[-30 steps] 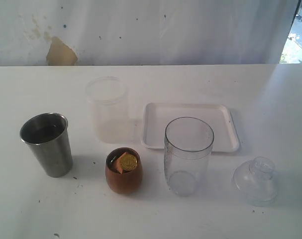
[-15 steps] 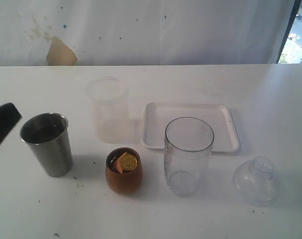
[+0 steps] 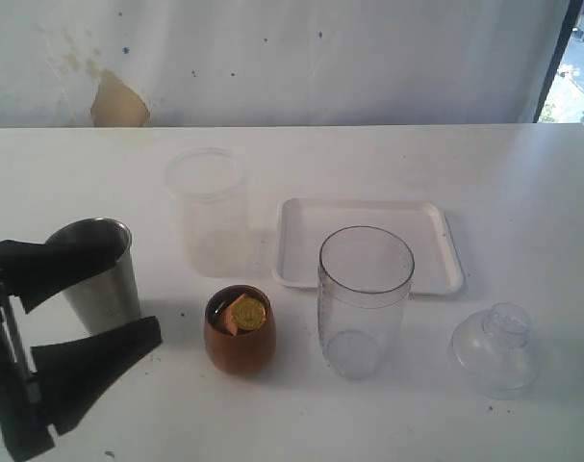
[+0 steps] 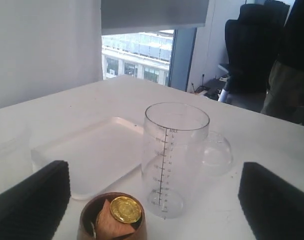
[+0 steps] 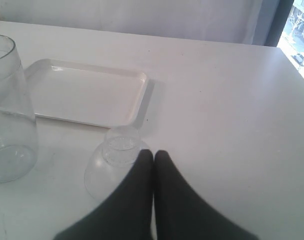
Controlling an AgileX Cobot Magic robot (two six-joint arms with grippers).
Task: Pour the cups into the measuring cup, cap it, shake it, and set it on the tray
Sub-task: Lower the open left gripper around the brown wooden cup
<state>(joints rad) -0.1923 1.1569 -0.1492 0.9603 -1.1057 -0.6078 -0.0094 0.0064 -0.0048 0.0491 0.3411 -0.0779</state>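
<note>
The steel tumbler stands at the left, and a black finger partly covers it. My left gripper has come in from the left edge with its jaws wide open and empty. The copper cup, holding a gold coin, stands just right of it. In the left wrist view the copper cup and the clear measuring cup lie between the two fingers; the tumbler is out of that view. The measuring cup stands upright and empty before the white tray. My right gripper is shut and empty beside the clear domed cap.
A frosted tub stands behind the copper cup, left of the tray. The domed cap sits on the table right of the measuring cup. The right gripper does not show in the exterior view.
My left gripper has moved in from the left edge, from out of sight to a fingertip and then to both open fingers over the tumbler. The objects have not moved.
</note>
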